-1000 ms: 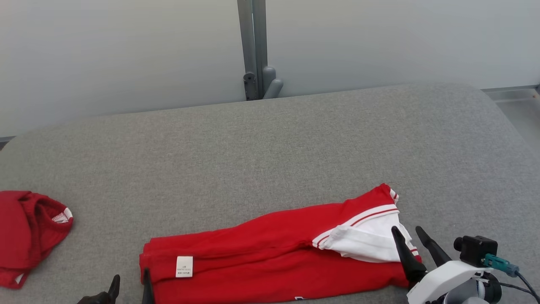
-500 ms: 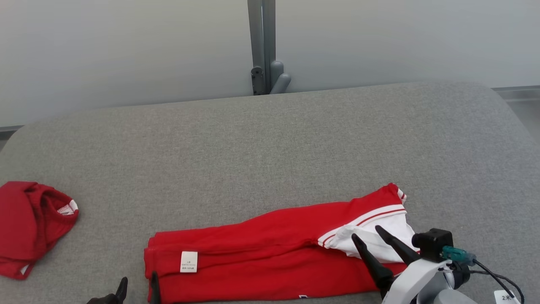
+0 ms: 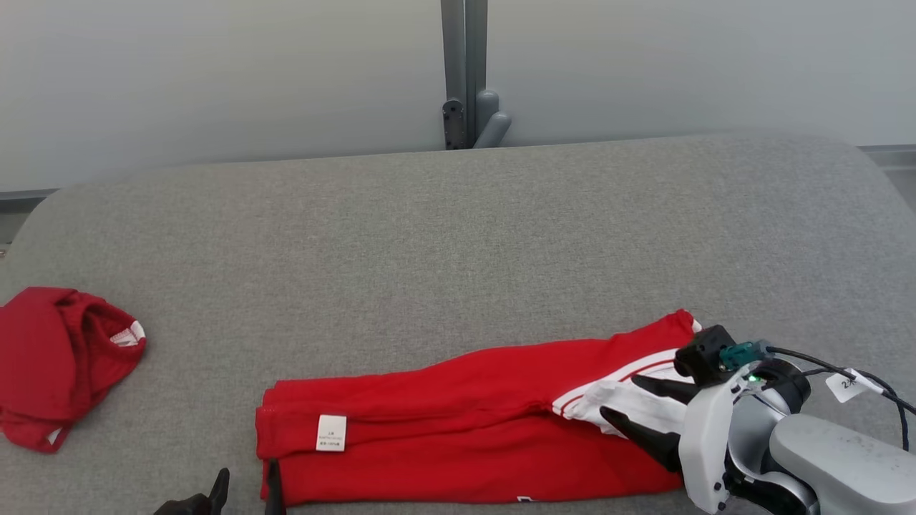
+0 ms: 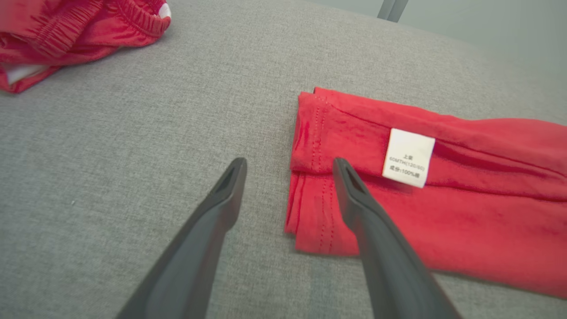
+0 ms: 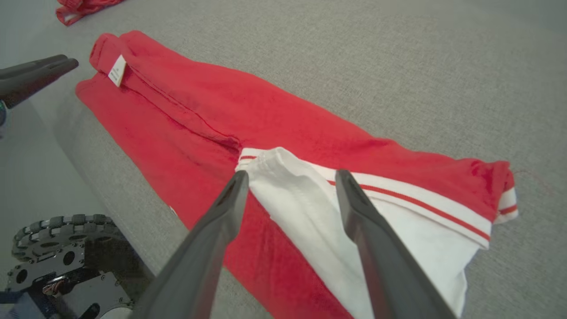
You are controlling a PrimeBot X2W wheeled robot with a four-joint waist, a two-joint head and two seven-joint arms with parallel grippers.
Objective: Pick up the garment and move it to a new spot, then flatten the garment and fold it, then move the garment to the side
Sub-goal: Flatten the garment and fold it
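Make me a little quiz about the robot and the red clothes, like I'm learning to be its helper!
1. True or false: the left claw and the right claw are both open.
2. Pick one: the right claw is over which spot? A) the white part of the folded garment; B) the little label; C) the grey post.
3. How many red garments lie on the grey surface?

Key: 1 true. 2 A. 3 two: the folded garment and the crumpled garment off to the robot's left.
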